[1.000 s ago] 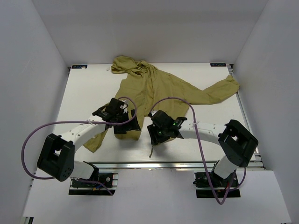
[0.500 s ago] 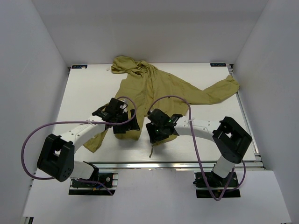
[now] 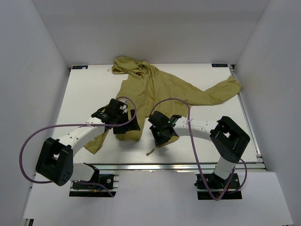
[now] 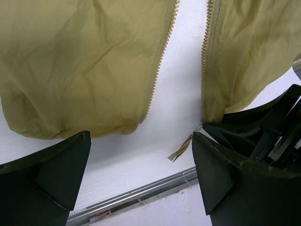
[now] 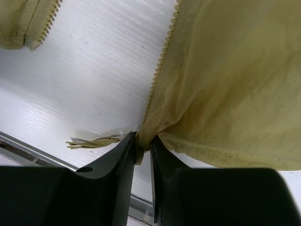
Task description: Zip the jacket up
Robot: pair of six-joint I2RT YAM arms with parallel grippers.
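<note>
The olive jacket [image 3: 155,87] lies flat on the white table [image 3: 89,89], hood at the back and front open. Its two zipper edges are apart, with bare table between them, as the left wrist view shows: left panel [image 4: 70,70], right panel [image 4: 254,56]. My right gripper [image 3: 160,136] is shut on the bottom corner of the right panel at the zipper's end [image 5: 143,141]. My left gripper [image 3: 127,126] is open and empty, hovering over the left panel's hem [image 4: 141,174]. A thin fabric tail [image 5: 94,141] trails from the pinched corner.
One sleeve [image 3: 225,89] stretches to the table's right edge; the other [image 3: 96,141] lies under my left arm. A metal rail [image 3: 155,165] runs along the near table edge, close to both grippers. White walls close in the sides and back.
My right arm has drawn in to the left, and the pinched hem corner and its tail have shifted slightly left with it. My left gripper has barely moved.
</note>
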